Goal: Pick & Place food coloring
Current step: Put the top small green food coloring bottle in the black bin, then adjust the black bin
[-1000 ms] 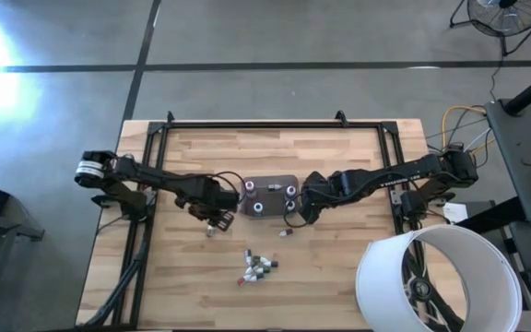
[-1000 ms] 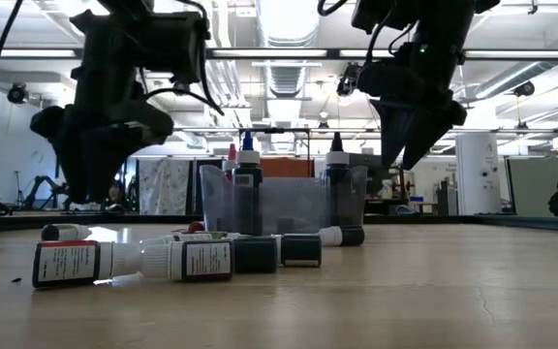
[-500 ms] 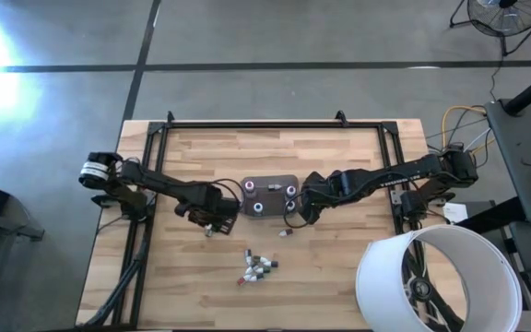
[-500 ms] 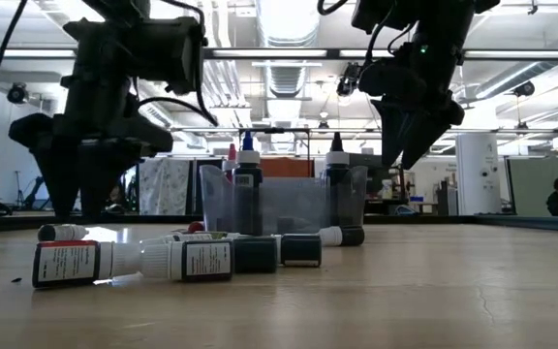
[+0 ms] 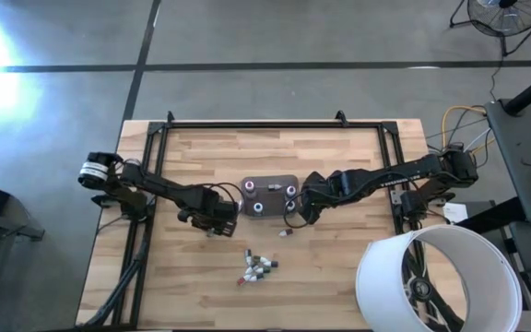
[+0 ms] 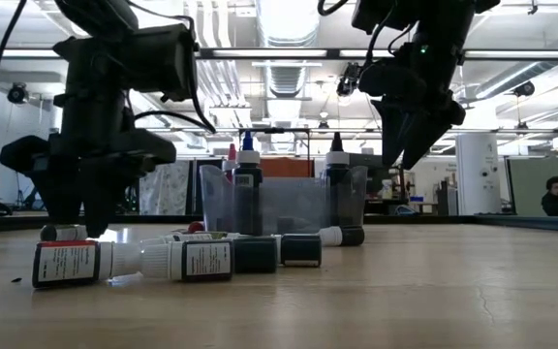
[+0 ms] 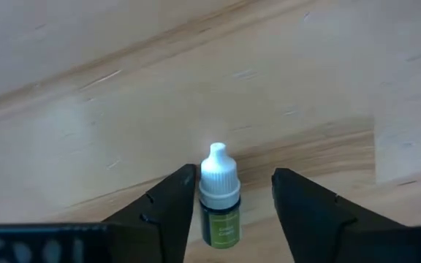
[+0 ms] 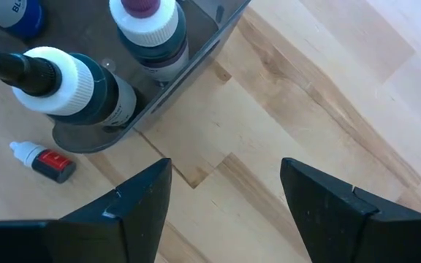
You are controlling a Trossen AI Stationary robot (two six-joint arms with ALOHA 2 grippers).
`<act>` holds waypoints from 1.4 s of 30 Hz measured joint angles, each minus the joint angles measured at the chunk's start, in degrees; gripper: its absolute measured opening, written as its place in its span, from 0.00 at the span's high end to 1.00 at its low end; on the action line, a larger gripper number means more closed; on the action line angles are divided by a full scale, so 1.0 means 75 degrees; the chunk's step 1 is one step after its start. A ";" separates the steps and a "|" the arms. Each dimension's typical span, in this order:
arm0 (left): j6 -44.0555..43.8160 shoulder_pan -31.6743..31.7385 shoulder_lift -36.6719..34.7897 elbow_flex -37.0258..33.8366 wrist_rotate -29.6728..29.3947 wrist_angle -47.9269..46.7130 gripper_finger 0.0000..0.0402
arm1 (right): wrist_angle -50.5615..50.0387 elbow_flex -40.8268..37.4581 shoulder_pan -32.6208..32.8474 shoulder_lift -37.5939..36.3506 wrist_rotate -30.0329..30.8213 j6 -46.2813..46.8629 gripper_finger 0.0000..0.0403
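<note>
A tiny dark bottle with a green label and a white cap [image 7: 218,207] lies on its side on the wooden table. My left gripper [image 7: 232,208] is open and low over it, one finger on each side; in the high view it is left of the tray [image 5: 215,224]. The small grey tray [image 5: 267,208] holds several upright bottles. My right gripper [image 8: 225,204] is open and empty above the table by the tray's right near corner [image 5: 295,219]. A red-labelled bottle [image 8: 44,161] lies beside the tray. Several more bottles [image 5: 258,267] lie in a cluster nearer the table's near edge. My left gripper comes from above with its open fingers on either side of the lying bottle's cap end [image 7: 217,169]. One finger [image 7: 177,201] stands close against the bottle. I cannot tell whether it touches. The bottle lies flat on the table.
A black frame [image 5: 247,124] runs along the table's far and side edges. A large white bucket [image 5: 436,277] stands off the table's near right corner. A person [image 6: 553,196] shows in the room beyond the table.
My left gripper has gone down toward the table, over the lone bottle left of the tray, and its fingers now stand on either side of it. My right gripper has kept still.
</note>
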 joint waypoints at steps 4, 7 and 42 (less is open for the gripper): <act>0.0140 0.0000 0.0001 -0.0006 -0.0050 -0.0029 0.67 | 0.0002 0.0000 0.0000 0.0003 0.0000 -0.0003 0.38; 0.0218 -0.0003 0.0001 -0.0011 -0.0135 -0.0077 0.75 | 0.0004 0.0000 0.0028 -0.0062 0.0070 -0.0016 0.39; 0.5263 0.0818 0.0259 0.2647 -0.3383 0.3066 0.65 | 0.0002 0.0035 0.0452 -0.2229 0.2544 -0.0545 0.44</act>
